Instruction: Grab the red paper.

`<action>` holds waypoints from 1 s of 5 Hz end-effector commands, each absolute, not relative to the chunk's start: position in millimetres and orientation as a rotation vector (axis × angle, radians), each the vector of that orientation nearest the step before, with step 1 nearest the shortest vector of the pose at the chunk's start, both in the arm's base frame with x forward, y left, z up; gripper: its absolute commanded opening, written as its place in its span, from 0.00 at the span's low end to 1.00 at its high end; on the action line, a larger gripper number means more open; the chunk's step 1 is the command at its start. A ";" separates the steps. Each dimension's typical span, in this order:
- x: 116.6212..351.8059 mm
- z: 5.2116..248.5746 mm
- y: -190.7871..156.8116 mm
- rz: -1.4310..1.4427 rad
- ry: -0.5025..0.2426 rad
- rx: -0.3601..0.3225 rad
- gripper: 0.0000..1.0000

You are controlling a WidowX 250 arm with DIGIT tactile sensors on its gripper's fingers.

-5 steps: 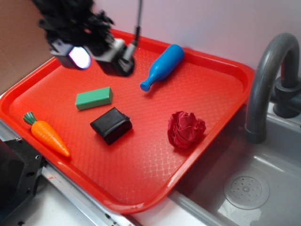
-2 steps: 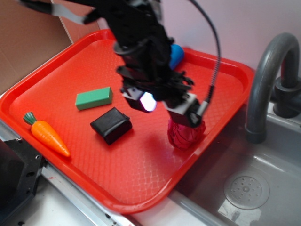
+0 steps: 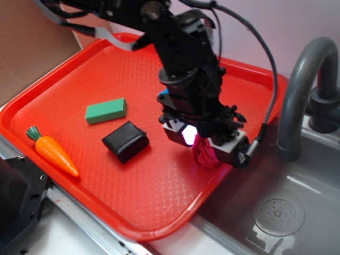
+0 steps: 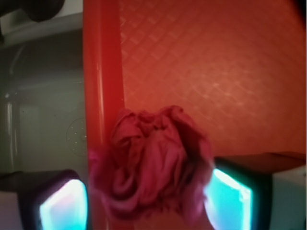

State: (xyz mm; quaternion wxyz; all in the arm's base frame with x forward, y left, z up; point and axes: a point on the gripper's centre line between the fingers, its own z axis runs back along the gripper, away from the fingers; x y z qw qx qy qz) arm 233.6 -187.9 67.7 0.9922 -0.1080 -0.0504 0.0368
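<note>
Orange-red tray [image 3: 64, 95], crumpled crimson red paper [image 4: 153, 163] — between hand [image 4: 146, 199] pads

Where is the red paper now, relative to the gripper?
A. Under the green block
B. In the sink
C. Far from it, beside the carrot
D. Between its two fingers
D: in the wrist view the red paper sits between the gripper's two fingers.

Crimson paper [image 4: 151, 163], diamond-textured orange-red tray [image 3: 64, 74]
</note>
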 end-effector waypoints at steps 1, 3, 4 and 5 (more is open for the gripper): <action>244.8 61.1 -197.5 0.093 -0.121 -0.194 1.00; 243.3 58.0 -194.1 0.095 -0.127 -0.181 0.00; 242.3 72.1 -187.0 0.122 -0.157 -0.193 0.00; 243.1 100.6 -162.9 0.184 -0.185 -0.192 0.00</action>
